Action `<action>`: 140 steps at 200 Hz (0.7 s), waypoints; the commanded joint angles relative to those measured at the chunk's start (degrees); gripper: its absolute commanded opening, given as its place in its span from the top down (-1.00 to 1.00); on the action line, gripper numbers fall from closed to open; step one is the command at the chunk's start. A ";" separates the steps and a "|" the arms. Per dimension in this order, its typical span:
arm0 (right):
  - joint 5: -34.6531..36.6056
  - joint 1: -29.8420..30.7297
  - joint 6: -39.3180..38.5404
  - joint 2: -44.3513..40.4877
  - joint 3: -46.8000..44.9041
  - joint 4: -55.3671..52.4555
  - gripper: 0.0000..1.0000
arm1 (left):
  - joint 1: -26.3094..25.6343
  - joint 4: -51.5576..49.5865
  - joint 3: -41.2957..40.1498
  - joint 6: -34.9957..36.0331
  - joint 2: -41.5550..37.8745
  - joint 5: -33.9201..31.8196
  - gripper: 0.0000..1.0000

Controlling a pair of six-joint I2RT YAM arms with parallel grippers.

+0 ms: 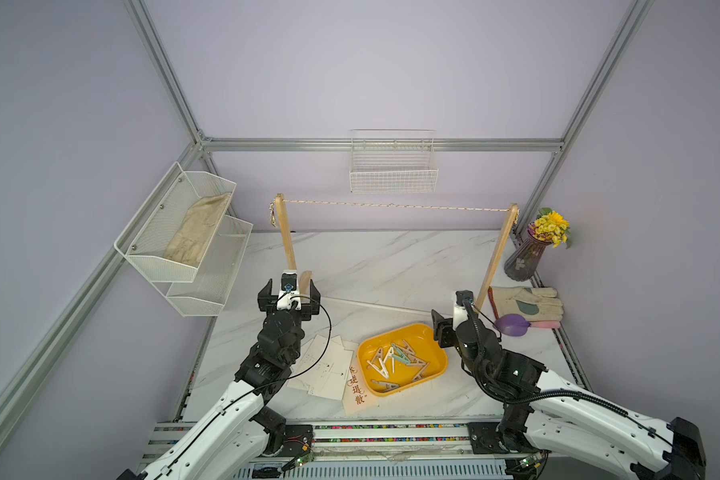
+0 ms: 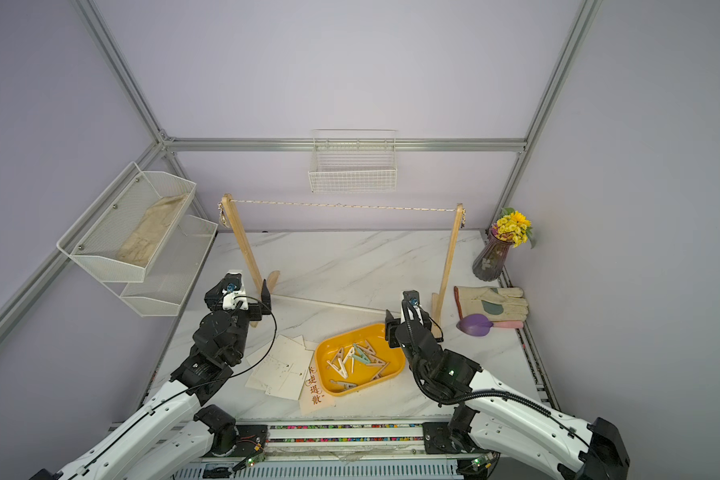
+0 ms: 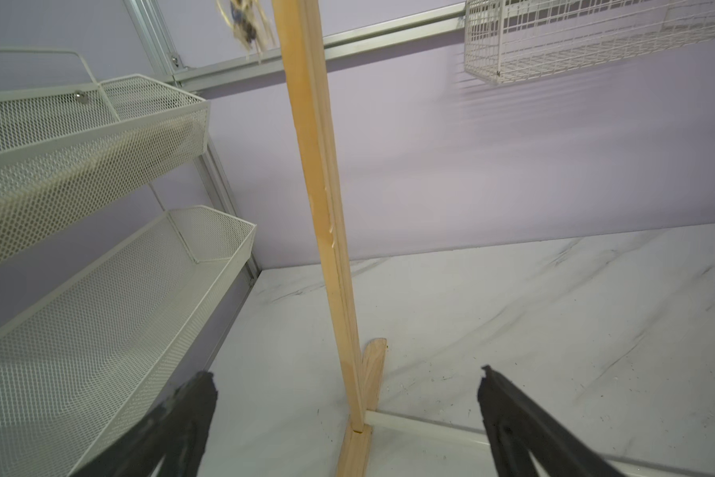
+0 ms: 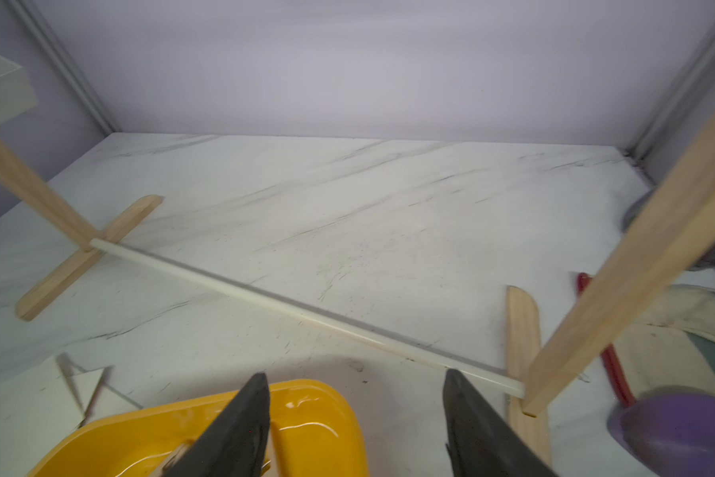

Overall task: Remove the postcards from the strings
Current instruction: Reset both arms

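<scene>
The string (image 1: 391,206) (image 2: 341,205) runs bare between the two wooden posts (image 1: 286,237). The postcards (image 1: 329,370) (image 2: 279,365) lie in a loose pile on the marble table, left of the yellow tray, and a corner shows in the right wrist view (image 4: 25,404). A pale pink one with brown calligraphy (image 1: 357,390) lies at the pile's near edge. My left gripper (image 1: 290,287) (image 3: 347,373) is open and empty, its fingers in front of the left post without touching it. My right gripper (image 1: 449,318) (image 4: 355,373) is open and empty over the tray's far right corner.
The yellow tray (image 1: 437,345) (image 4: 318,413) holds several clothespins (image 1: 395,357). A white rod (image 1: 383,306) joins the stand's feet. A glove (image 1: 524,303), a purple scoop (image 1: 514,323) and a vase of flowers (image 1: 524,257) sit at the right. Mesh shelves (image 1: 183,232) and a wire basket (image 1: 393,174) hang on the walls.
</scene>
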 commanded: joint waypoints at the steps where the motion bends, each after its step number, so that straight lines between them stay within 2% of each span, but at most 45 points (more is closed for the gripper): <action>1: 13.94 -0.07 -1.15 -1.43 -1.47 1.79 -0.38 | 2.47 0.55 -1.31 -4.73 1.98 -0.67 -0.99; 36: 22.82 -0.95 -1.41 -1.04 -4.85 2.96 -0.49 | 7.27 -4.30 -0.29 -11.14 5.17 0.72 -0.99; 51: 22.96 -3.39 -3.08 -1.26 -6.50 5.38 -0.52 | 8.63 -4.20 -0.54 -11.39 7.20 0.96 -0.99; 75: 16.64 -10.08 -9.47 -0.84 -10.90 17.00 -0.57 | 11.56 -3.78 -1.04 -11.90 10.93 0.94 -0.99; 102: 10.76 -18.22 -12.66 2.25 -13.77 27.58 -0.59 | 15.15 -1.02 -2.21 -13.21 14.54 2.15 -0.99; 140: -2.69 -27.48 -18.25 10.24 -17.15 43.01 -0.60 | 16.77 9.83 -6.61 -10.83 17.84 2.97 -0.99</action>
